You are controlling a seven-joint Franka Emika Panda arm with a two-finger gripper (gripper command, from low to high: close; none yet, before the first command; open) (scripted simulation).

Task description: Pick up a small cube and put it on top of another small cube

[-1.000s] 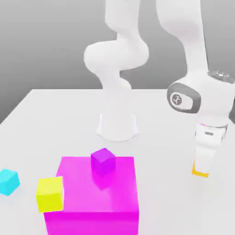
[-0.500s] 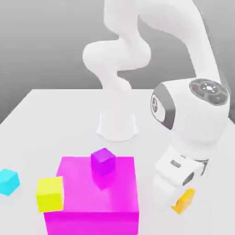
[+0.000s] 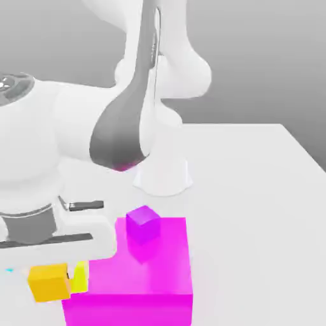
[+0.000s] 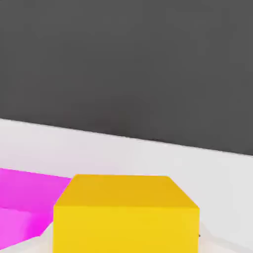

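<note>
Fingers [image 4: 215,244] pinch the orange cube [image 3: 49,283], 1 on each side of it, at the exterior view's left. Just right of that, the yellow cube [image 3: 79,277] peeks out, partly hidden. Next comes the big magenta block [image 3: 153,267], and toward its far edge I see 1 purple cube [image 3: 143,224]. Farther back stands the arm's white base [image 3: 163,177].

This place is a simulated robot lab, not a real room. I see one white robot arm [image 3: 121,121], fixed by its base on a plain pale counter [image 3: 248,210]. Around it is a smooth grey background, and simple cubes and a block in flat, bright colours.
</note>
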